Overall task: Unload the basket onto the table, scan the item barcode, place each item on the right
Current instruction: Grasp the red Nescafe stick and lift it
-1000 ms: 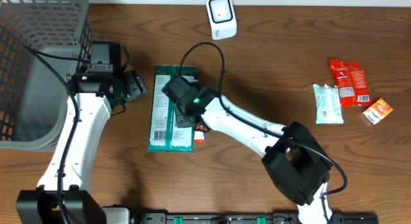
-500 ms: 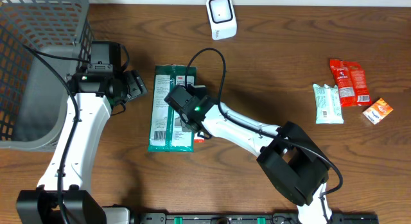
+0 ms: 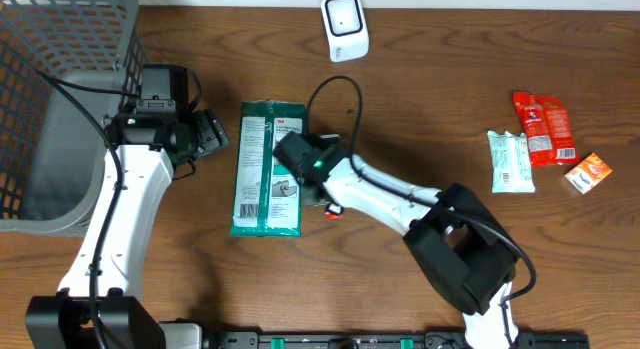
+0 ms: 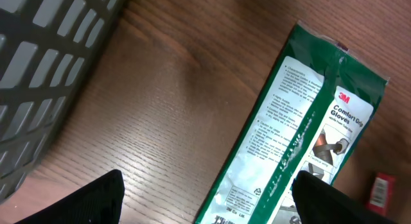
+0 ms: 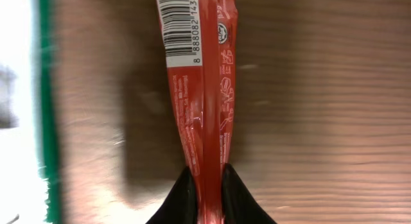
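Right wrist | red sachet point(image 5: 204, 89) | white barcode panel point(image 5: 178, 25) | pinched by fingers point(image 5: 173, 208)

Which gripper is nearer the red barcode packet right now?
Right. The right gripper is shut on the red packet, pinching one end. The left gripper sits open beyond the green glove pack, not touching the packet.

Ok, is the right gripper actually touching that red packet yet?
Touching. The right wrist view shows the right gripper pinched shut on the red packet, both fingertips pressed against its lower end with no gap.
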